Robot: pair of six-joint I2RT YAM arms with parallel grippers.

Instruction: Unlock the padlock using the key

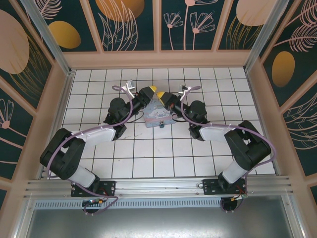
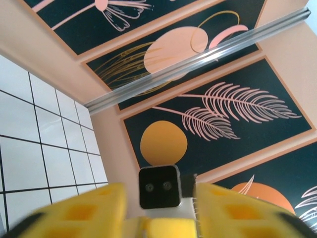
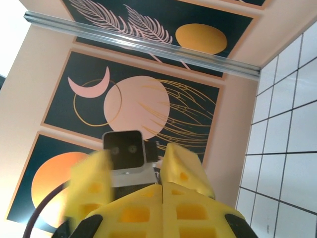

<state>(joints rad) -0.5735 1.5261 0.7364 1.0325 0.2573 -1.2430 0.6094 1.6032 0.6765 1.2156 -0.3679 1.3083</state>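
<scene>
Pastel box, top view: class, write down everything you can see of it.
The pastel box looks pale blue-grey with a pink strip along its near edge; its print is too small to read. It lies on the white tiled table, roughly central, between the two arms. The left gripper and right gripper, yellow-fingered, meet over its far end, hiding it; contact cannot be told. A small dark item sits at its near edge.

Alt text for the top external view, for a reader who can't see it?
Two black arms reach inward over a white tiled table, the left gripper and right gripper meeting at a pastel box mid-table. Floral panels wall it in.
</scene>
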